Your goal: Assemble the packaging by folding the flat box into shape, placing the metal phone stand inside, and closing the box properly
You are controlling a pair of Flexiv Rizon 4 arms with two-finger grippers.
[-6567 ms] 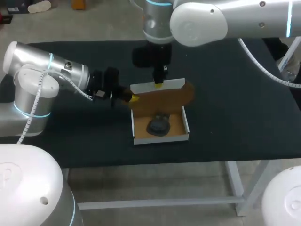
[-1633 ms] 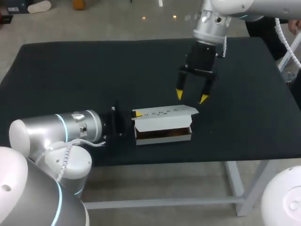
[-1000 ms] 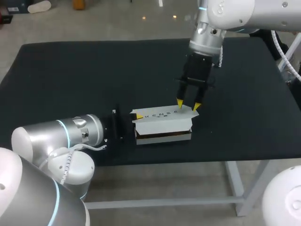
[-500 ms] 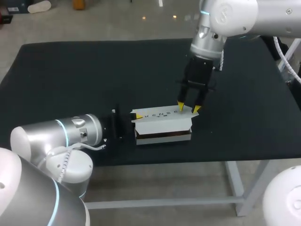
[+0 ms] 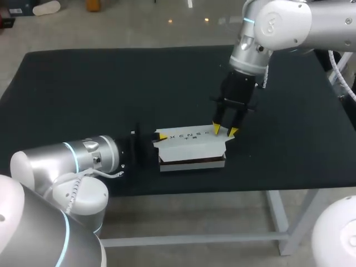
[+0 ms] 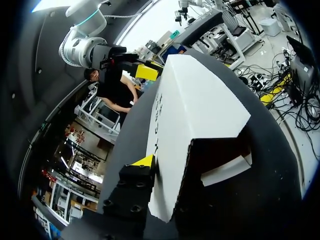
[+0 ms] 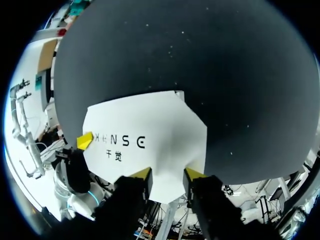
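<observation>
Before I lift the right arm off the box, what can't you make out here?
Phone stand: hidden under the lid in every view.
Front flap, tucked or not: head view shows only a dark strip under the lid's front edge, too small to judge.

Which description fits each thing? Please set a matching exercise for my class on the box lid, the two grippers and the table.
Things:
1. box lid
2. left gripper
3. right gripper
4. table

Descriptions:
A. black surface
B. at the lid's left end
C. white, nearly shut
D. tips on the lid's right end

Pairs: 1-C, 2-B, 3-D, 4-A
</observation>
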